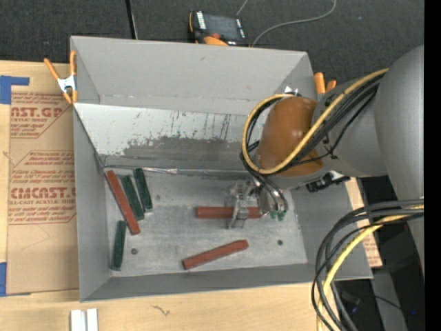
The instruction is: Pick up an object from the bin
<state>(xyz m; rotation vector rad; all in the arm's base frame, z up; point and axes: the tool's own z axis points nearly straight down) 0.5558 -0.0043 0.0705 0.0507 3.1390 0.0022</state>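
My gripper (240, 212) is down on the bin floor at the right of the middle, its fingers set on either side of a red-brown flat stick (212, 213) that lies level, left to right. The stick's right end passes between the fingers. A second red-brown stick (215, 254) lies slanted just below, near the bin's front wall, apart from the gripper.
At the bin's left lie a long red-brown stick (122, 201) and two dark green sticks (138, 192) side by side, with another dark green stick (118, 245) below them. The arm with its orange cover and cables hangs over the bin's right side.
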